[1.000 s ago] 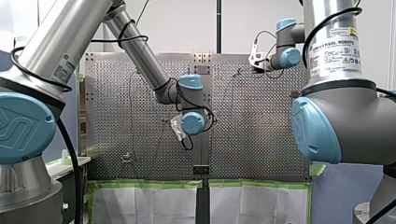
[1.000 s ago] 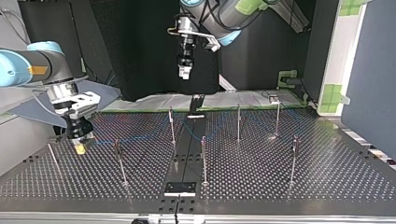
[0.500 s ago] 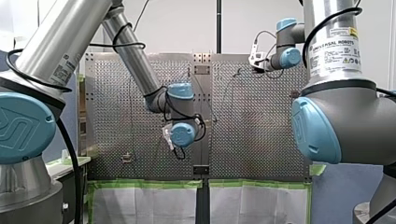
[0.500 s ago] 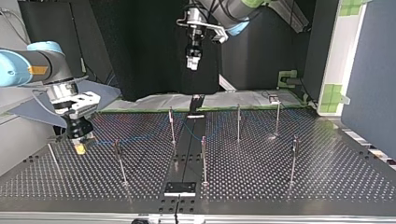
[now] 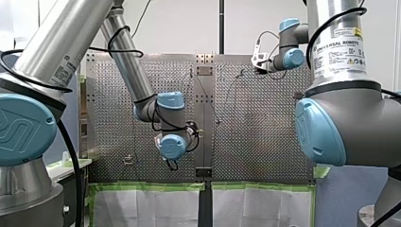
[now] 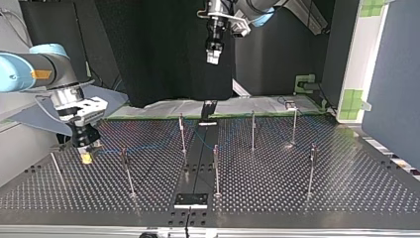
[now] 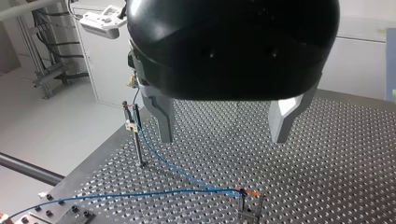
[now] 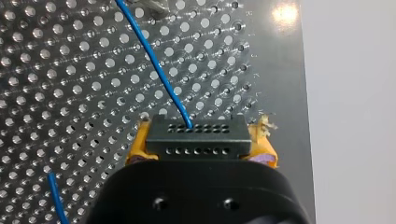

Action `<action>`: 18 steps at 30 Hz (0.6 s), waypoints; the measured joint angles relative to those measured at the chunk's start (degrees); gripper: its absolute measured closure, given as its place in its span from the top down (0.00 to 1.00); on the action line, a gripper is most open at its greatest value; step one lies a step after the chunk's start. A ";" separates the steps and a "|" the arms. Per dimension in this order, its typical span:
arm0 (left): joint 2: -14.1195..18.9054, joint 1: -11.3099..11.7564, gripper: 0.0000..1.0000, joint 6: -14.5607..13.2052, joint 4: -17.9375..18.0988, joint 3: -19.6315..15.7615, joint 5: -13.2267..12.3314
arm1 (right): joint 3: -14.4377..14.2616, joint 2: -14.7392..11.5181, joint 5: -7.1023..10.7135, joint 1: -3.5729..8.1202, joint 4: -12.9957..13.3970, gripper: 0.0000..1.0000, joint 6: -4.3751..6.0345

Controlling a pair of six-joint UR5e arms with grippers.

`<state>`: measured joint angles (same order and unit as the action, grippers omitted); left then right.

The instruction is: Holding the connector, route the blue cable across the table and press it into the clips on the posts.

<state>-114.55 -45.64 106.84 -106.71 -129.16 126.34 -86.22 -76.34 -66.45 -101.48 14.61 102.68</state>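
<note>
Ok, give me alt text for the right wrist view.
My right gripper, with yellow pads, clamps a black connector. A blue cable runs from the connector across the perforated table.

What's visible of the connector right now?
The connector is a black rectangular block, plastic-looking, with two rows of small holes. The blue cable enters a hole in the row farther from the tool. My right tool clamps it between yellow pads, over the perforated table near its edge.

Blue cable (image 8: 158, 70) runs slack from black connector (image 8: 195, 135) past posts (image 7: 137, 144).
</note>
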 joint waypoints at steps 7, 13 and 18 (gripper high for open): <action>0.00 0.00 1.00 0.01 2.80 -3.61 0.00 | 0.00 0.00 0.00 -0.03 -0.01 0.00 0.00; 0.00 0.00 1.00 0.01 3.05 -6.65 0.00 | -0.02 0.00 -0.03 0.09 0.00 0.00 0.00; 0.00 0.00 1.00 0.02 3.07 -7.70 0.00 | -0.05 0.00 -0.08 0.16 0.06 0.00 0.00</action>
<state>-114.55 -45.64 106.86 -103.64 -136.86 126.34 -86.27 -76.34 -66.53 -101.32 14.67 102.68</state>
